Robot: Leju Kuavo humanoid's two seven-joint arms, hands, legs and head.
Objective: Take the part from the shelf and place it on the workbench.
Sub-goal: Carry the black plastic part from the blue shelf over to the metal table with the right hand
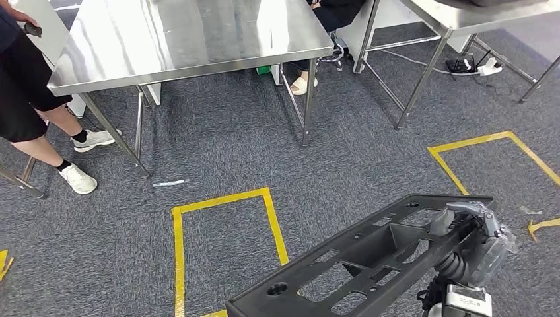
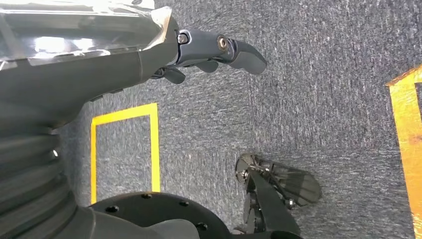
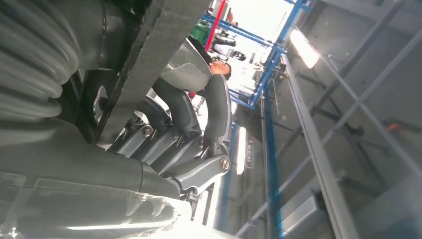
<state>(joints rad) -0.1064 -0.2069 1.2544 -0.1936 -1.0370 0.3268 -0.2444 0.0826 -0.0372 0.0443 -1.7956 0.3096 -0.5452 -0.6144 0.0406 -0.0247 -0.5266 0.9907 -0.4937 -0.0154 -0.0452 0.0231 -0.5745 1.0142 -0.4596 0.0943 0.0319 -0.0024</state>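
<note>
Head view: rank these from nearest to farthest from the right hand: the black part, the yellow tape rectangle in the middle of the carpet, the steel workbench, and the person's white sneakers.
1. Black part: gripped by the right hand itself.
2. Yellow tape rectangle: on the carpet, left of the part.
3. Steel workbench: ahead, upper left.
4. White sneakers: far left, beside the workbench leg.

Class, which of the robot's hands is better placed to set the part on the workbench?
Right. The right hand already grips the black part; the left hand hangs over the carpet, holding nothing. The workbench stands ahead.
</note>
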